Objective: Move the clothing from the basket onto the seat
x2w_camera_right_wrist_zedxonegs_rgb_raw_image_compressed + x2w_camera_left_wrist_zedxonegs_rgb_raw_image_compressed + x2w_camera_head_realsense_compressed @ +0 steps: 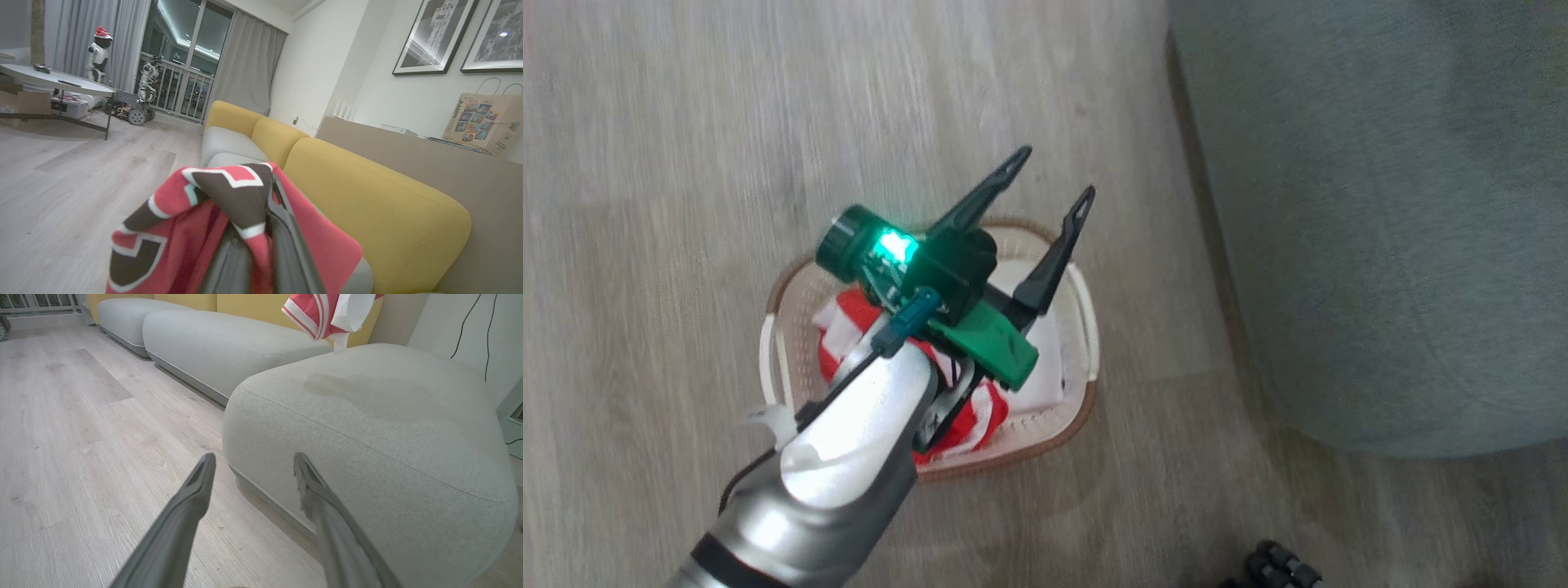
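The basket [1055, 441] stands on the wood floor with red and white clothing [848, 315] in it. Above it hovers my left gripper [1055, 174], open with nothing between its fingers, which point toward the grey-green seat [1380, 204]. The left wrist view has the left gripper [254, 457] open just short of the seat [367, 416], and a red, white-trimmed garment [314, 310] hanging over the seat's far side. My right gripper [261, 241] is shut on that red clothing [184, 245], whose black white-edged numerals drape over the fingers.
More grey cushions [220, 339] line up beyond the seat, with a yellow backrest [367, 196] behind. A round table [53, 77] and small robots [98, 57] stand across the open floor. A paper bag [486, 122] sits on the ledge behind. Black wheels [1282, 563] show at the bottom.
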Controlling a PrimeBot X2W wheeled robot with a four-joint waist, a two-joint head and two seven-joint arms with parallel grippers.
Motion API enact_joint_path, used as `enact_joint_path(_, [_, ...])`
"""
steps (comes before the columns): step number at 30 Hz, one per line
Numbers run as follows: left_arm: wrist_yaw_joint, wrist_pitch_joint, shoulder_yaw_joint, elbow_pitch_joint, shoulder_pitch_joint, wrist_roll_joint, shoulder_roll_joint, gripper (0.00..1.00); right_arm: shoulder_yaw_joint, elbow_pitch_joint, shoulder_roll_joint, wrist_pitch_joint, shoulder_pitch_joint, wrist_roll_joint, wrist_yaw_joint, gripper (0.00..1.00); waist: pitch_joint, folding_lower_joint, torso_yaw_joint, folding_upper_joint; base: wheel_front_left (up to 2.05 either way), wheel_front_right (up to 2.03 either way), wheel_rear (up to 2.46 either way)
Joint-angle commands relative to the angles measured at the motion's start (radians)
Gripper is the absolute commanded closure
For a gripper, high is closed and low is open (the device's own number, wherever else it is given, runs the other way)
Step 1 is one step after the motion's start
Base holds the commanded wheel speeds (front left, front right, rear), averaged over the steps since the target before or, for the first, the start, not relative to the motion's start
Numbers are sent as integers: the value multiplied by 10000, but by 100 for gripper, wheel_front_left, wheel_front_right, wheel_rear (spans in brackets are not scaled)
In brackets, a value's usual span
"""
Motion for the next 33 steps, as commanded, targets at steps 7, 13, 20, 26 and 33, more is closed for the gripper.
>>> enact_joint_path(7, [184, 185, 272, -875, -620, 262, 284, 0, -1679, -169, -138, -292, -197, -1248, -4, 100, 1646, -2, 798, 0, 0, 0, 0])
enact_joint_path(13, [288, 338, 246, -1108, -746, 371, 446, 0, -3273, 54, 684, -297, 1373, -2059, -4, 100, 2274, -2, 748, 0, 0, 0, 0])
enact_joint_path(20, [349, 354, 203, -1066, -718, 346, 540, 0, -4154, 342, 1347, -299, 2470, -2562, -4, 72, 2336, -2, 571, 0, 0, 0, 0])
enact_joint_path(26, [378, 302, 201, -923, -651, 216, 546, 0, -3991, 208, 1543, -299, 2870, -2452, -4, 0, 2168, -2, 403, 0, 0, 0, 0])
enact_joint_path(33, [419, 89, 277, -578, -492, -49, 458, 0, -3374, 152, 1562, -300, 3519, -1870, -4, 0, 1654, -2, 323, 0, 0, 0, 0])
